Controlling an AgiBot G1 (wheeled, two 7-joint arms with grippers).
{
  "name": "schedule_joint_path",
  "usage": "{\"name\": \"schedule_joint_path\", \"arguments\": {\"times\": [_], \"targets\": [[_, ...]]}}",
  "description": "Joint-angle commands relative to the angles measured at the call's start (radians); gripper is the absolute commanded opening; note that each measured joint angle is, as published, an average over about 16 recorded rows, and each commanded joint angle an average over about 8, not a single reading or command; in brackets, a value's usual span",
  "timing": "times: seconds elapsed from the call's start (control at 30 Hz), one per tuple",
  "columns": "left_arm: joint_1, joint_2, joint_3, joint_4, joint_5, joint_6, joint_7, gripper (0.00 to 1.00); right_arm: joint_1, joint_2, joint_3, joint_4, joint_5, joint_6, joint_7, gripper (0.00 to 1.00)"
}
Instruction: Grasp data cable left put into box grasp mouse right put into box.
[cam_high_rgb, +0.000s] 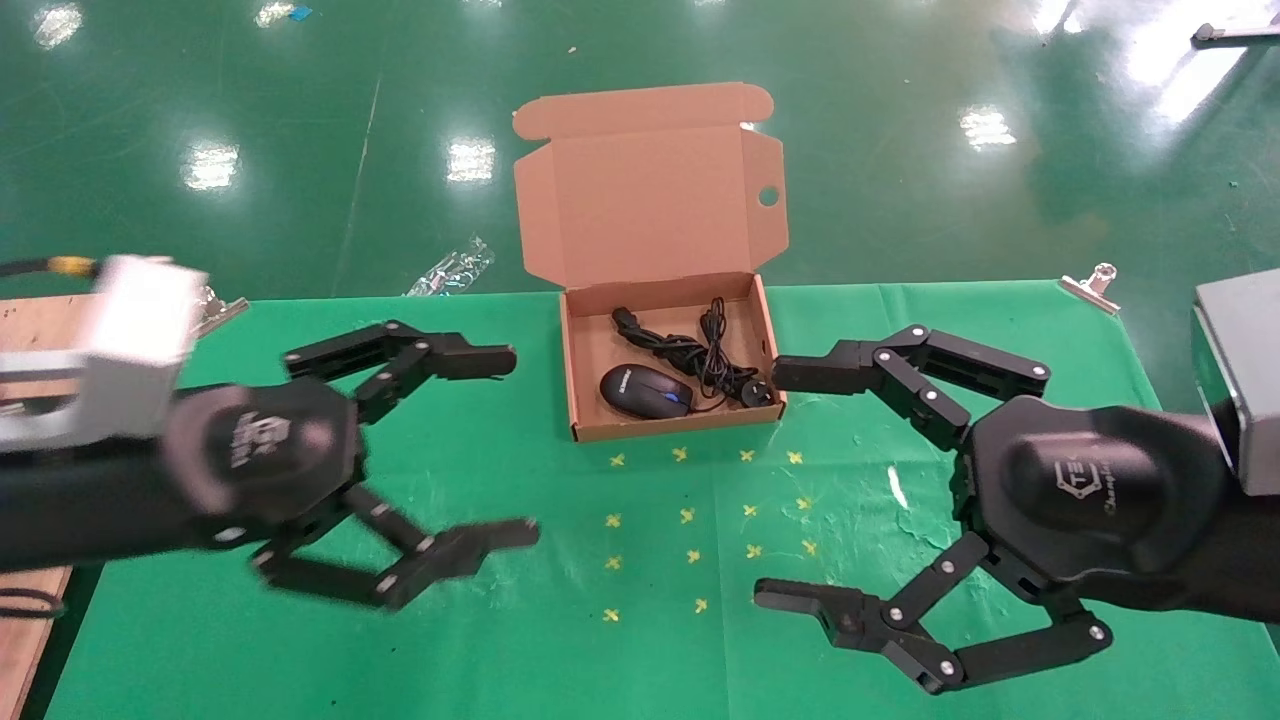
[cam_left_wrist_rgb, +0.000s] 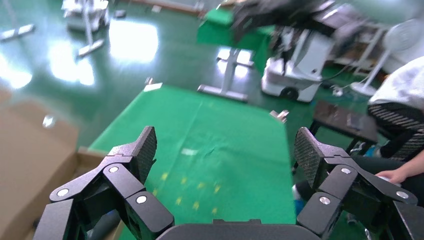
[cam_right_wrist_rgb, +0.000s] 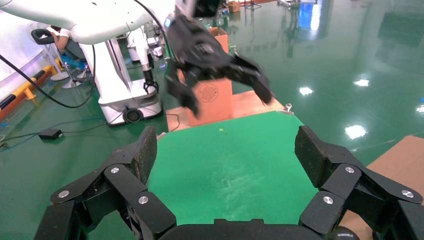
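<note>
Head view shows me the box (cam_high_rgb: 668, 400) standing open on the green table (cam_high_rgb: 560, 640), lid tipped back, and both items lie inside it. The mouse (cam_high_rgb: 646, 391) sits at the near side of the box, and the data cable (cam_high_rgb: 680, 350) is bundled just behind it, its plug toward the near right corner. I see my left hand (cam_high_rgb: 510, 447) hovering over the table to the left of the box, fingers spread wide and holding nothing. My right hand (cam_high_rgb: 775, 485) hovers to the right of the box, its upper fingertip close to the box's right wall, spread just as wide and empty too
</note>
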Motion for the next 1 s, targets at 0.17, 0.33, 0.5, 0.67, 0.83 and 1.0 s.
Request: {"name": "schedule_joint_path", "arguments": {"times": [0.17,0.33,0.5,0.67,0.83,1.0], "targets": [[0.049,-0.037,-0.068,-0.037,-0.104,0.068,0.04,1.0,0.0,0.001,0.0,0.0,0.001,0.0,0.0,1.0],[0.061,-0.046,-0.084,-0.045,-0.13,0.084,0.047,1.0,-0.001,0.001,0.0,0.001,0.001,0.0,0.0,1.0],[0.055,-0.041,-0.075,-0.041,-0.116,0.075,0.043,1.0,-0.001,0.001,0.0,0.0,0.001,0.0,0.0,1.0],[0.05,-0.038,-0.068,-0.037,-0.105,0.068,0.04,1.0,0.0,0.0,0.0,0.0,0.001,0.0,0.0,1.0],[0.047,-0.035,-0.064,-0.034,-0.099,0.064,0.039,1.0,0.0,0.0,0.0,0.0,0.0,0.0,0.0,1.0],[0.045,-0.034,-0.061,-0.033,-0.094,0.061,0.037,1.0,0.0,0.0,0.0,0.0,0.0,0.001,0.0,1.0]]}}
